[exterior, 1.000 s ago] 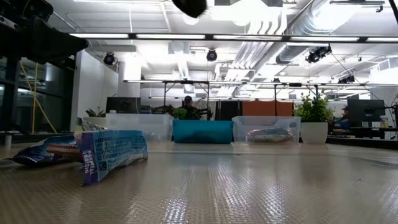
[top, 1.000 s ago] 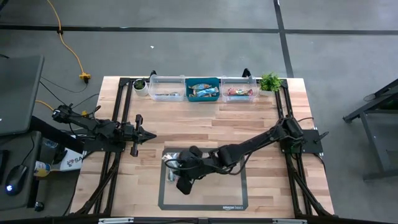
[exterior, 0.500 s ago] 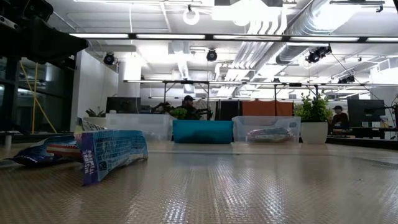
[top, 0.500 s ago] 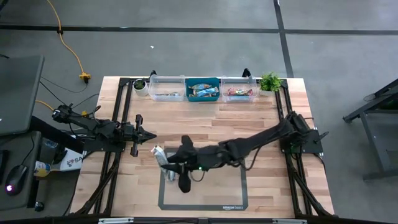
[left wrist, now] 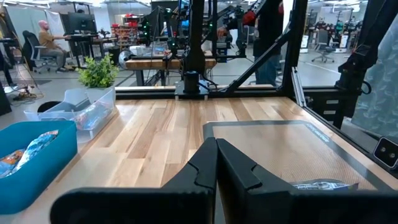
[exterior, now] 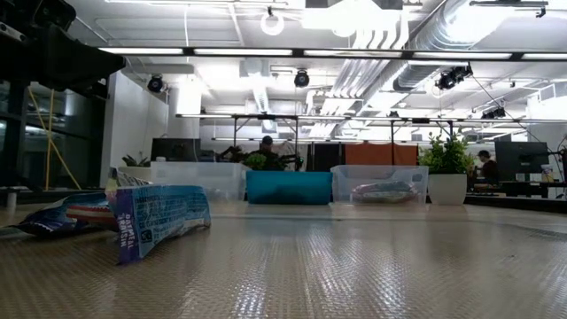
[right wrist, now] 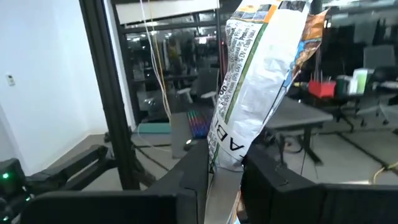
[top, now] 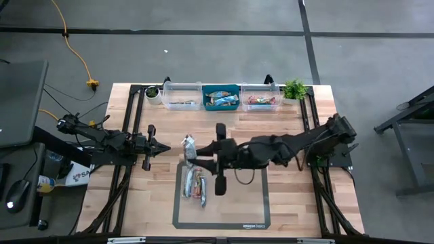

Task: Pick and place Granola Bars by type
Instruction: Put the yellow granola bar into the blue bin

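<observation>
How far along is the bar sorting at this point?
Done: all three bins at the table's far edge already hold bars. In hand: the right gripper is shut on a silvery-wrapped bar, lifted above the mat. Left: at least two bars lie on the mat, plus the held one. The left gripper waits shut at the left side.

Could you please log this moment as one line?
right gripper: shut on bar, lifted | left gripper: shut, waiting | bars on mat
</observation>
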`<state>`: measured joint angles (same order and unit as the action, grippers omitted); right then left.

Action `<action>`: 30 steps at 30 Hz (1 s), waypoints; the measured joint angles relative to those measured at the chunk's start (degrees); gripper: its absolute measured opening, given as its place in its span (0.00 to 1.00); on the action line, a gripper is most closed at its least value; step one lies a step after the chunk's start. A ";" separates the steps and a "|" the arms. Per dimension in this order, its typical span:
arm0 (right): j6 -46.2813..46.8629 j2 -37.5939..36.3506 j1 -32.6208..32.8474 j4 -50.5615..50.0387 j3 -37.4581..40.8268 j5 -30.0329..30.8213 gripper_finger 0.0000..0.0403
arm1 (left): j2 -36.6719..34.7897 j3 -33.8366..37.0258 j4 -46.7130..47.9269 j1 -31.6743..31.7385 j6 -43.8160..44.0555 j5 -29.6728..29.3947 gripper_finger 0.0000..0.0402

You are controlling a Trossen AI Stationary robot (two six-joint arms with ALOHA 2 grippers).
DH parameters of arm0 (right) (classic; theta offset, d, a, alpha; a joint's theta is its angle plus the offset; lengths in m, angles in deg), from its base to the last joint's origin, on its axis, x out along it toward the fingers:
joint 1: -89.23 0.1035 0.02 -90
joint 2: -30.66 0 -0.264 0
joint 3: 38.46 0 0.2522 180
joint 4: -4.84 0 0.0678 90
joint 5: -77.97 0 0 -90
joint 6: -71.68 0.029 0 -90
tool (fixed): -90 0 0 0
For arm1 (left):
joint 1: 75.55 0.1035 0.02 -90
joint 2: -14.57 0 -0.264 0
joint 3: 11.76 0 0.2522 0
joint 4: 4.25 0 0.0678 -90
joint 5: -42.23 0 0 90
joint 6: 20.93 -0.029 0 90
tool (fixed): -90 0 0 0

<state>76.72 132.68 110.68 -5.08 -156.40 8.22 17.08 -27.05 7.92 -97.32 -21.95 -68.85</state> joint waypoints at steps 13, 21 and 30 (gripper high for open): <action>-14.35 -2.44 -1.28 -0.29 0.00 19.35 0.15 | 0.00 0.00 -0.01 0.00 0.00 0.00 0.00; -14.07 -2.44 -8.28 -1.71 0.00 20.67 0.15 | 0.00 -0.01 -0.02 0.01 0.00 0.00 0.00; -11.85 -2.44 -21.10 -8.47 0.00 18.45 0.15 | 0.00 0.00 -0.02 0.01 0.00 0.00 0.00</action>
<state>64.87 130.25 89.59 -13.56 -156.40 26.67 17.08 -27.06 7.91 -97.31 -21.95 -68.85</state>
